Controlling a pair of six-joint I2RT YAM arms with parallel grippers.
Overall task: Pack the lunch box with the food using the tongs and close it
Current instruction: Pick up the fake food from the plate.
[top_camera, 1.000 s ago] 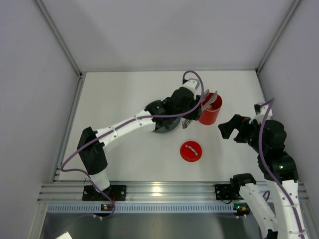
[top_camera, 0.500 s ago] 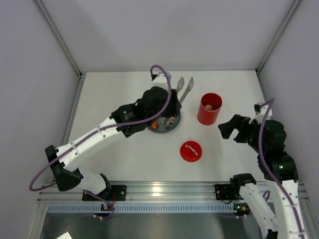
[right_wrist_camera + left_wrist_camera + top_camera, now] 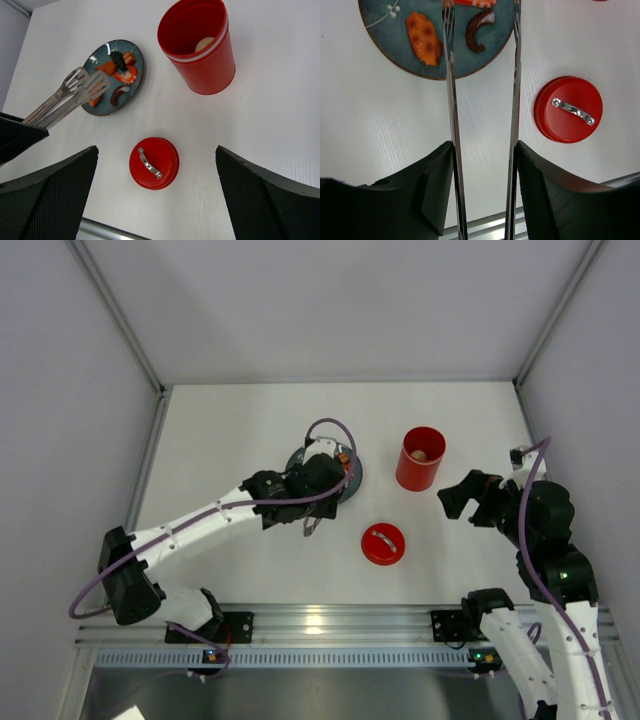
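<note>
The tongs (image 3: 450, 100) were clamped between the fingers of the left gripper (image 3: 484, 147), their two arms held apart with the tips over the blue-grey plate (image 3: 390, 30). An orange fried piece (image 3: 424, 44), a dark curled tentacle (image 3: 476, 36) and a shrimp (image 3: 125, 75) were seen lying on the plate. The red lunch box (image 3: 202, 65) was stood open near the plate, a beige disc (image 3: 203, 44) inside. Its lid (image 3: 568, 110) was laid handle-up on the table (image 3: 380, 125). The right gripper (image 3: 462, 502) was spread wide, with nothing held.
</note>
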